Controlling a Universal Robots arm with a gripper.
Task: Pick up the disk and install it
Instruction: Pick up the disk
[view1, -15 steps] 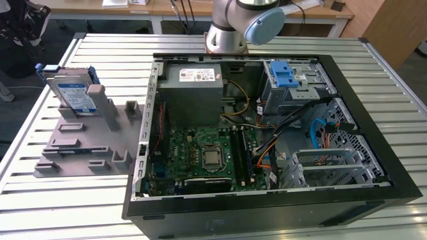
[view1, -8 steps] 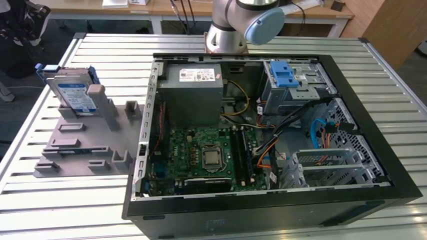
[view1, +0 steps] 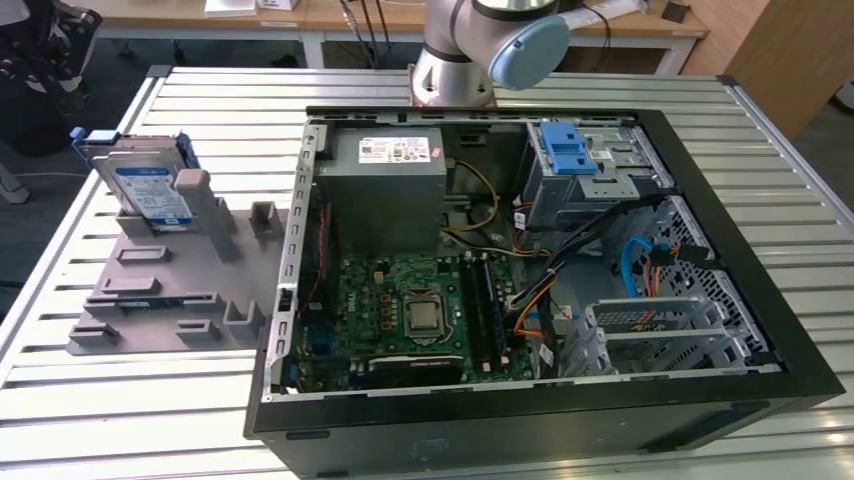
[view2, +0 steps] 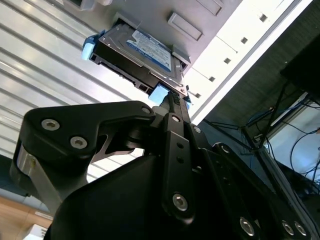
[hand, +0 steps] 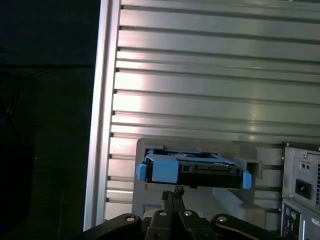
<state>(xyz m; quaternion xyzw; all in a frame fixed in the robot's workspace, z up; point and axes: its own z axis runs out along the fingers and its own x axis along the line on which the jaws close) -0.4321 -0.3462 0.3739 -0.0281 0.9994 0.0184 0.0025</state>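
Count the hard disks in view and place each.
1. The disk stands in the grey holder, at the exterior view's left of the computer case; more may be hidden inside it.

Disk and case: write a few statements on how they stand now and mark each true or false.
1. The disk stands on edge in the grey holder. True.
2. The disk sits inside the case. False: it is outside the case, to the exterior view's left of it.
3. The case is open, with its green board showing. True.
4. The hand grips the disk. False: in the first wrist view the hand is shut on nothing and apart from the disk.
5. The cage has a red latch. False: the latch is blue.
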